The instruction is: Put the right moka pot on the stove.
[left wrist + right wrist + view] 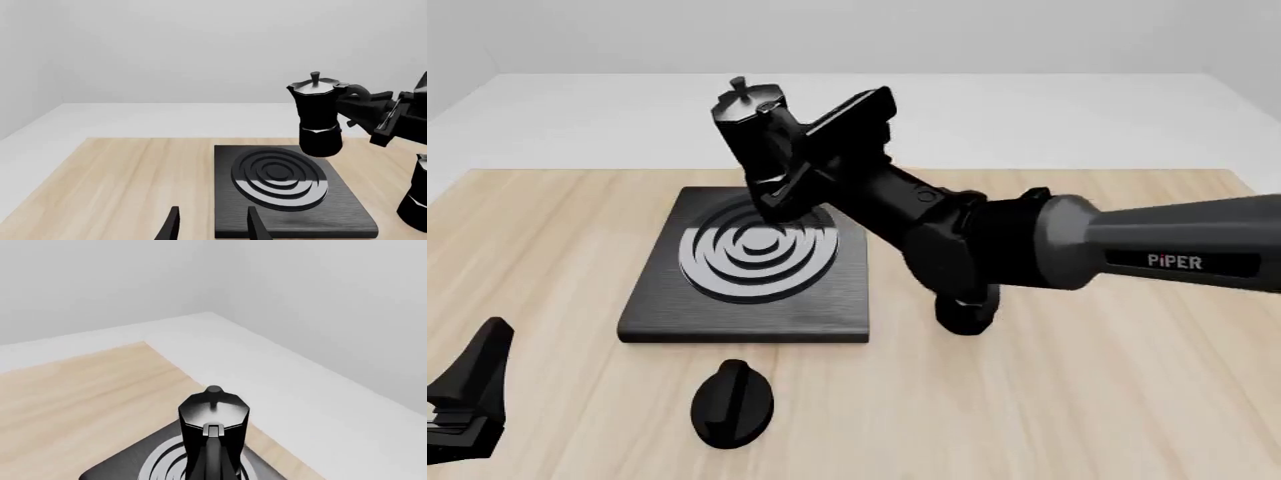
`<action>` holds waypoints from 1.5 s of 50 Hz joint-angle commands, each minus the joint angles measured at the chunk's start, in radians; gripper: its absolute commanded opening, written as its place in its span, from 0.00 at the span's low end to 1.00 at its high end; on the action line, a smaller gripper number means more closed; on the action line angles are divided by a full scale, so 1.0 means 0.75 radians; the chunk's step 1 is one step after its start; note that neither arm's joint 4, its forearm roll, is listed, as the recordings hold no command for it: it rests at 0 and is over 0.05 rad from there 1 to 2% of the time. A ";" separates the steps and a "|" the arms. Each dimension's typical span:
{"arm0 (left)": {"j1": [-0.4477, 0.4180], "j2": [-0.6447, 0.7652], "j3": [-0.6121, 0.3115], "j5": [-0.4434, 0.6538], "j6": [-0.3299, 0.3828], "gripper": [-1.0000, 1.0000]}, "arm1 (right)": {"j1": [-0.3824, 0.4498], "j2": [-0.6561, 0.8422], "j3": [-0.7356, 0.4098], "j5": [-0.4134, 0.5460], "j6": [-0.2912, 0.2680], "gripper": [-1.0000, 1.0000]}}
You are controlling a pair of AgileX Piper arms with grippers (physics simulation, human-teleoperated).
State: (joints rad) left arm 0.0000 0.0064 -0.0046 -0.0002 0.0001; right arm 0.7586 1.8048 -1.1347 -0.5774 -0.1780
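The right moka pot (317,117) (747,125) (213,415) hangs in the air over the far part of the stove (347,210) (654,300) (113,470), clear of its silver burner rings (754,248). It is black and faceted with a silvery lid and a small knob. My right gripper (363,102) (790,165) is shut on its curved handle, reaching in from the right. My left gripper (212,214) (467,390) waits open at the near left of the table, in front of the stove, with nothing between its fingers.
A second black moka pot (417,195) stands on the wooden table to the right of the stove; the right arm mostly covers it in the front view. A small black oval dial knob (734,400) lies on the table just in front of the stove.
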 commanded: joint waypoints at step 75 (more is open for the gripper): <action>0.000 0.000 0.000 0.000 0.000 1.00 | -0.041 0.623 -0.594 0.089 0.117 0.00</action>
State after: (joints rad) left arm 0.0000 0.0064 -0.0046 -0.0002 0.0002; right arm 0.7346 2.2674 -1.5930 -0.4967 -0.0942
